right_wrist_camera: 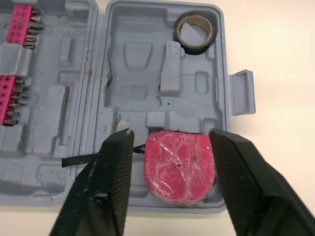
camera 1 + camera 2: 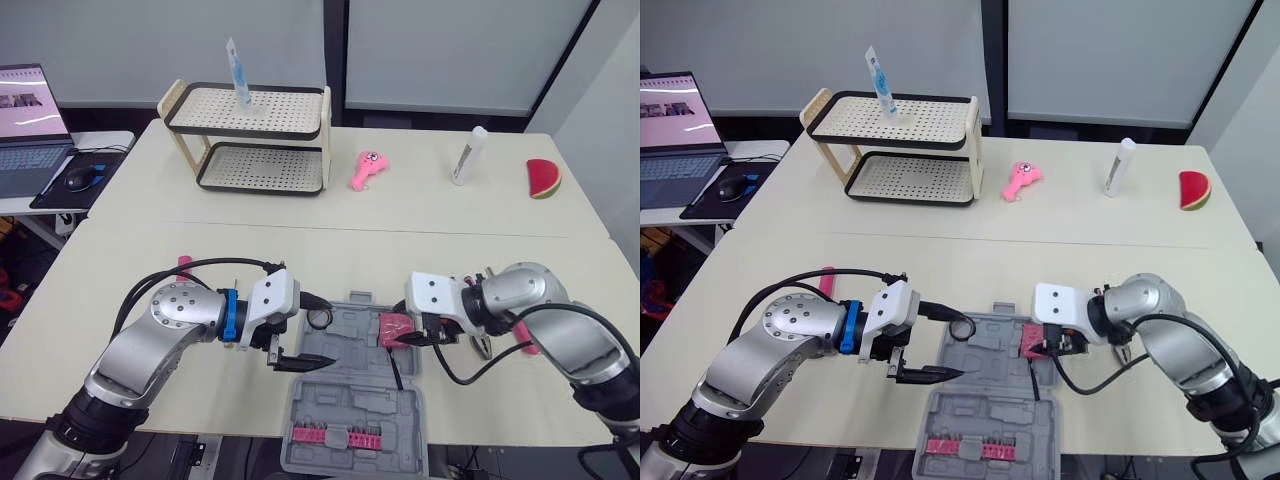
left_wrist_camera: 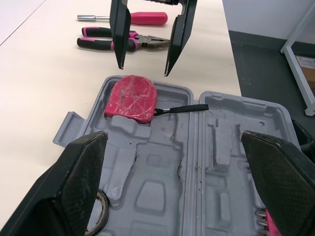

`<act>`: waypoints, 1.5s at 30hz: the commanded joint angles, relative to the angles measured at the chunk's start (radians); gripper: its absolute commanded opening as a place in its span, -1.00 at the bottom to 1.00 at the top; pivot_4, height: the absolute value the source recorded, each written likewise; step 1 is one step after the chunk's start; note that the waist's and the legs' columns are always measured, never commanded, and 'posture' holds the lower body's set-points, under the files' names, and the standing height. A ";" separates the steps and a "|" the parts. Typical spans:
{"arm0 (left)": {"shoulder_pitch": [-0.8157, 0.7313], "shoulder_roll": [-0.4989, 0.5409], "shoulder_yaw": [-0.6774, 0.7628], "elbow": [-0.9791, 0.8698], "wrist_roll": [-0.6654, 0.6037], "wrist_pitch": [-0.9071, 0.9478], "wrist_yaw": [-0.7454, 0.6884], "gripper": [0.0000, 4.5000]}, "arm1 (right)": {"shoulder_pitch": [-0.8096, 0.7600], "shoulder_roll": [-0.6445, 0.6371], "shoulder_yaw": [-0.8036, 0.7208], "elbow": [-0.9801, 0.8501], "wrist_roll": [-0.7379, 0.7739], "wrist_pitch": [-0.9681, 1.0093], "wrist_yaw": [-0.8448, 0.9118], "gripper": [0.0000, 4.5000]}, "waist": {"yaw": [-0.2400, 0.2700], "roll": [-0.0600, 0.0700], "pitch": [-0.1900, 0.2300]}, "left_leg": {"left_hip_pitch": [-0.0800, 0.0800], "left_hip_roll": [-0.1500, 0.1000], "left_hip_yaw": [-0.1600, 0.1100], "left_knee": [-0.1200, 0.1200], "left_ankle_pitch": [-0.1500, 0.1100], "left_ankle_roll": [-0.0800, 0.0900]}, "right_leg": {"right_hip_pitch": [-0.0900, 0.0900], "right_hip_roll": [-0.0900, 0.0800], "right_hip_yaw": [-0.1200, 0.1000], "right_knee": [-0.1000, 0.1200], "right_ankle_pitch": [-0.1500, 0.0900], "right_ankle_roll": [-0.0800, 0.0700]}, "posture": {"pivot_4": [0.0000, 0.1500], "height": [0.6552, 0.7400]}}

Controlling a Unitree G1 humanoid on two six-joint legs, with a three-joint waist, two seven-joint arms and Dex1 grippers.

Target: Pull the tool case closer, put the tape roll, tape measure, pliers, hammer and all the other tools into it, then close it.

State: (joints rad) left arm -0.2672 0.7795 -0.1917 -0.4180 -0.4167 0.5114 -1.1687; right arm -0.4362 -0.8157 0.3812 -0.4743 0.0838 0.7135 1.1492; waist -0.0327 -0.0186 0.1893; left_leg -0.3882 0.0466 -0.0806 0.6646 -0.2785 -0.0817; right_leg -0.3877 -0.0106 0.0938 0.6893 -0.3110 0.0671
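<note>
The grey tool case (image 2: 350, 340) lies open at the near edge of the table (image 2: 300, 240), right between the two arms. Its hinge runs side to side and the lid half is toward the robot.

Over the far right corner of the tray half hangs the right gripper (image 1: 171, 133). Its fingers are half open, one on either side of the pink tape measure (image 1: 179, 164). The left wrist view shows clear air between the tips and the measure; the claw is closing but grips nothing yet. The tape measure sits in its moulded pocket with a glossy, crinkled face, and any label on it is too faint to read. Its black strap (image 3: 182, 108) trails across to the hinge.

In the far left corner of the same half, the tape roll (image 1: 195, 33) lies flat in its recess. The left gripper (image 3: 172, 140) is low over the case's left side, near that roll, with its fingers far apart and empty.

The lid half carries rows of bits (image 2: 335, 435) in pink holders. On the table to the right of the case, beyond the right gripper, the pliers (image 3: 123, 43) lie flat with their pink-and-black handles. A pink-handled driver (image 3: 133, 18) lies just beside them.

At the back of the table stands a two-tier rack (image 2: 280, 108) with a packet (image 2: 238, 70) upright on its top shelf, print too small to read. Also there are a pink toy (image 2: 368, 170), a white tube (image 2: 468, 155) and a watermelon slice (image 2: 544, 178). A laptop (image 2: 30, 120) sits on a side desk to the left, its screen text illegible.
</note>
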 commanded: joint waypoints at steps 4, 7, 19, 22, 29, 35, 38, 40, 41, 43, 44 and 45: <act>-0.011 -0.001 0.003 -0.001 -0.006 -0.027 -0.014 1.00 | 0.038 0.005 -0.047 -0.041 0.032 -0.012 -0.060 -0.55 | 0.000 0.000 0.000 | 0.000 0.000 0.000 0.000 0.000 0.000 | 0.000 0.000 0.000 0.000 0.000 0.000 | 1.00 0.88; -0.011 -0.002 -0.003 0.003 -0.003 -0.037 -0.015 1.00 | 0.087 0.006 -0.065 -0.028 0.034 -0.061 -0.087 -0.55 | 0.001 0.000 0.000 | 0.000 0.000 0.000 0.000 0.000 0.000 | 0.000 0.000 0.000 0.000 0.000 0.000 | 1.00 0.88; -0.010 -0.003 -0.010 0.027 0.007 -0.073 -0.037 1.00 | 0.238 0.078 -0.086 0.160 0.001 -0.253 -0.177 -0.55 | 0.000 0.000 0.000 | 0.002 0.000 0.001 0.000 0.000 0.000 | 0.001 0.000 0.002 0.000 0.000 0.000 | 1.00 0.88; -0.013 -0.006 -0.014 0.027 0.008 -0.075 -0.037 1.00 | 0.234 0.100 -0.078 0.213 -0.005 -0.239 -0.196 -0.55 | 0.000 0.000 0.000 | 0.003 0.000 0.002 0.000 0.000 0.000 | 0.001 0.000 0.002 0.000 0.000 0.000 | 1.00 0.88; -0.010 -0.007 -0.012 0.020 0.011 -0.070 -0.035 1.00 | 0.225 0.082 -0.043 0.286 -0.031 -0.194 -0.179 -0.55 | 0.000 -0.001 -0.001 | 0.005 0.000 0.002 -0.001 0.000 0.000 | 0.004 0.000 0.002 -0.002 0.000 0.000 | 1.00 0.88; 0.000 0.004 0.001 0.028 0.017 -0.077 -0.038 1.00 | 0.212 0.083 -0.019 0.345 -0.035 -0.151 -0.184 -0.55 | 0.000 -0.002 -0.002 | 0.008 0.000 0.001 -0.002 0.000 0.000 | 0.009 0.001 0.002 -0.007 0.000 0.001 | 1.00 0.88; 0.003 0.008 0.008 0.035 0.020 -0.082 -0.041 1.00 | 0.206 0.081 0.001 0.379 -0.042 -0.155 -0.177 -0.55 | 0.001 -0.003 -0.002 | 0.008 0.000 0.001 -0.002 0.000 0.000 | 0.010 0.000 0.002 -0.008 0.000 0.001 | 1.00 0.88; 0.004 0.010 0.011 0.039 0.021 -0.085 -0.042 1.00 | 0.205 0.073 0.014 0.393 -0.052 -0.168 -0.169 -0.55 | 0.001 -0.004 -0.003 | 0.008 0.000 0.001 -0.002 0.000 0.000 | 0.010 0.000 0.002 -0.009 0.000 0.001 | 1.00 0.88; 0.004 0.011 0.013 0.042 0.021 -0.086 -0.042 1.00 | 0.204 0.072 0.018 0.399 -0.056 -0.180 -0.167 -0.55 | 0.001 -0.004 -0.003 | 0.008 0.000 0.001 -0.002 0.000 0.000 | 0.010 0.000 0.001 -0.009 0.000 0.001 | 1.00 0.88; 0.004 0.013 0.019 0.050 0.021 -0.089 -0.043 1.00 | 0.201 0.080 0.012 0.404 -0.051 -0.215 -0.167 -0.55 | 0.001 -0.004 -0.003 | 0.009 0.000 0.001 -0.002 0.000 0.000 | 0.011 0.000 0.001 -0.009 0.000 0.001 | 1.00 0.88; 0.004 0.014 0.023 0.055 0.021 -0.091 -0.042 1.00 | 0.199 0.088 0.004 0.399 -0.041 -0.229 -0.168 -0.55 | 0.001 -0.004 -0.003 | 0.009 0.000 0.001 -0.002 0.000 0.000 | 0.011 0.000 0.001 -0.009 0.000 0.001 | 1.00 0.88; 0.005 0.014 0.028 0.062 0.022 -0.095 -0.042 1.00 | 0.198 0.098 -0.008 0.390 -0.030 -0.254 -0.169 -0.55 | 0.001 -0.004 -0.003 | 0.009 0.000 0.001 -0.002 0.000 0.000 | 0.011 0.000 0.001 -0.009 0.000 0.001 | 1.00 0.88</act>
State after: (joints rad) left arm -0.2649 0.7830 -0.1922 -0.3504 -0.3932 0.4400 -1.2100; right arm -0.2672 -0.7177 0.3541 -0.1400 0.0817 0.4664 0.9819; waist -0.0316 -0.0229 0.1864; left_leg -0.3791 0.0468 -0.0797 0.6626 -0.2787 -0.0816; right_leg -0.3765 -0.0106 0.0950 0.6804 -0.3108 0.0681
